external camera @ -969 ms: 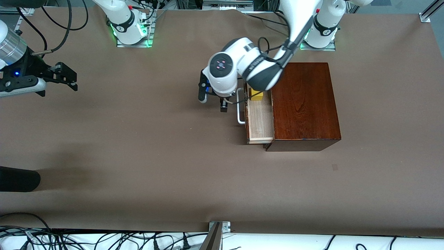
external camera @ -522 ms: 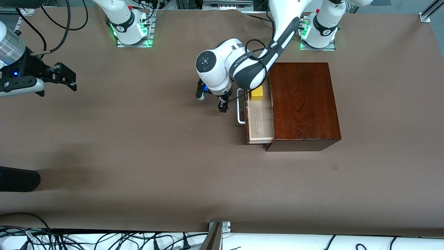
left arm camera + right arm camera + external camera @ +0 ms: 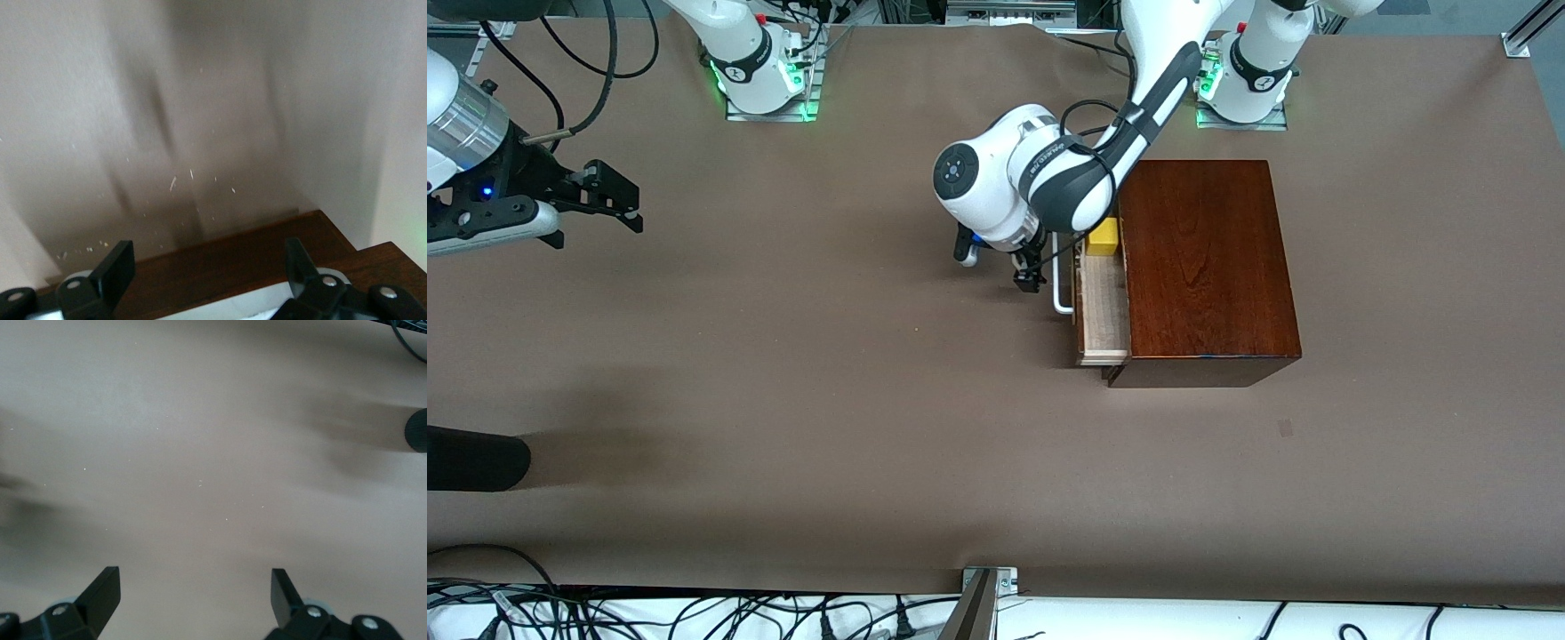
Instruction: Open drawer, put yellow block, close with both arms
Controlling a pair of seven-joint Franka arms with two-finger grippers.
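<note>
Drawer (image 3: 1101,311) part open, block (image 3: 1103,236) inside. Left gripper (image 3: 1021,271) at the handle (image 3: 1060,284), jaws apart — push squarely. Right gripper (image 3: 609,197) waits near the worktop (image 3: 783,400) edge, jaws apart.

One drawer (image 3: 1100,307), one yellow block (image 3: 1103,237), one wooden box (image 3: 1205,267), two arms (image 3: 1067,169).

Brown table cover (image 3: 783,373), black cylinder (image 3: 471,458) at edge, cables (image 3: 694,613) nearest cam.
</note>
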